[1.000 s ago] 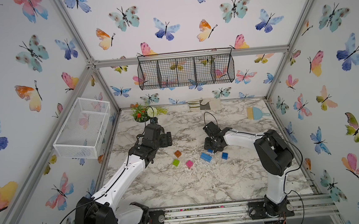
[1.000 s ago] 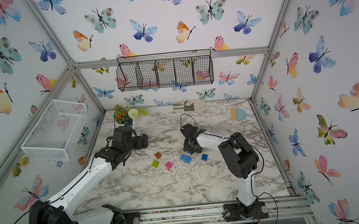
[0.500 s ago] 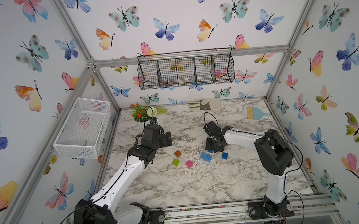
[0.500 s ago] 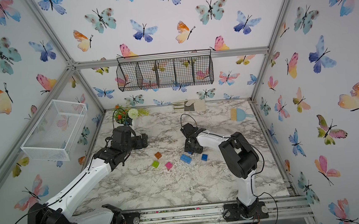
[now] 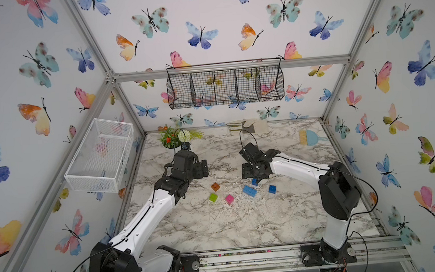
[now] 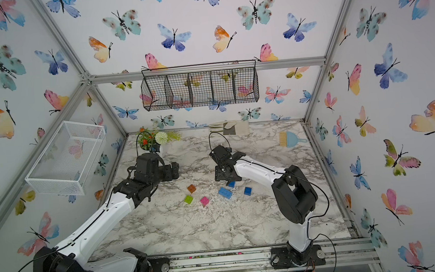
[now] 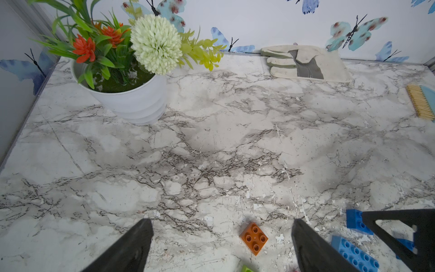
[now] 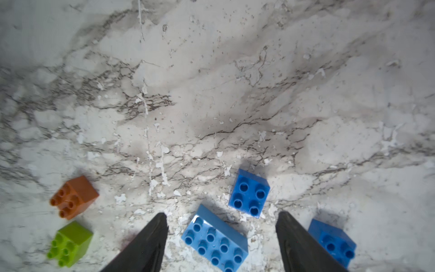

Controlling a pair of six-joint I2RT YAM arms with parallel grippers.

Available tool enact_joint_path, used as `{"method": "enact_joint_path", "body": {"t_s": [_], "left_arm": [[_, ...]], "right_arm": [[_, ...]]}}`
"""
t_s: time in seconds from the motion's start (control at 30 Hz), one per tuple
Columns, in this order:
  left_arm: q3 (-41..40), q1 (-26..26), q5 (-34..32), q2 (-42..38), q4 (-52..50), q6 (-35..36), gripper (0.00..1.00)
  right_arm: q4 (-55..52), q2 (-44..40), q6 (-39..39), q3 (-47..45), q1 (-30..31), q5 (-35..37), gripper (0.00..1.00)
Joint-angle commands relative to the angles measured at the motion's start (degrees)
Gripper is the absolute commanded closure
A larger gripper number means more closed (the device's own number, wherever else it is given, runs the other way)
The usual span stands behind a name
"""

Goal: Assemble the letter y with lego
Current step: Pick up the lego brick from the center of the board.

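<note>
On the marble tabletop (image 5: 218, 221) the six lego bricks were recorded lying loose, none joined, so the letter y was judged not begun. The left gripper (image 7: 221, 222) was held with jaws spread and empty, short of the orange brick (image 7: 253, 238). The right gripper (image 8: 222, 214) was likewise spread and empty over the light blue brick (image 8: 215, 240). One dark blue square (image 8: 249, 193) lay just beyond, and the other dark blue square (image 8: 333, 242) outside one jaw. The lime green brick (image 8: 69, 243) and pink brick (image 5: 229, 199) were noted near the orange. Every join was left to make.
</note>
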Motion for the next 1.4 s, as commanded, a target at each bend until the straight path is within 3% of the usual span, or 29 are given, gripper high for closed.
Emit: {"method": "enact_joint_path", "body": {"t_s": [0.0,0.27,0.3,0.37,0.47,0.73,0.93,1.37], "left_arm": [[0.9,-0.1,-0.2,-1.2,-0.3,-0.2,0.07],[0.8,-0.1,-0.3,-1.2,-0.2,-0.1,0.07],[0.7,-0.1,-0.2,-1.2,-0.1,-0.2,0.07],[0.7,-0.1,-0.2,-1.3,-0.1,-0.2,0.07],[0.6,-0.1,-0.3,-1.5,0.0,-0.2,0.07],[0.6,-0.1,-0.3,-1.7,0.1,-0.2,0.07],[0.5,-0.1,-0.1,-1.8,0.1,-0.2,0.07],[0.3,-0.1,-0.5,-2.0,0.3,-0.1,0.07]], "right_arm": [[-8.1,4.9,-1.4,3.0,-0.2,-0.4,0.01],[-4.0,3.8,-1.9,0.9,-0.2,-0.9,0.01],[-4.3,4.4,-1.6,1.2,-0.2,-1.3,0.06],[-4.5,5.3,-0.6,1.3,-0.4,-2.1,0.29],[-4.3,6.5,1.3,1.1,-0.6,-3.3,0.43],[-3.5,4.6,5.3,-1.4,-2.0,-1.6,0.39],[2.0,3.6,6.6,-6.3,-4.6,-6.6,0.41],[1.2,7.2,4.3,-2.7,-4.8,-7.1,0.47]]}}
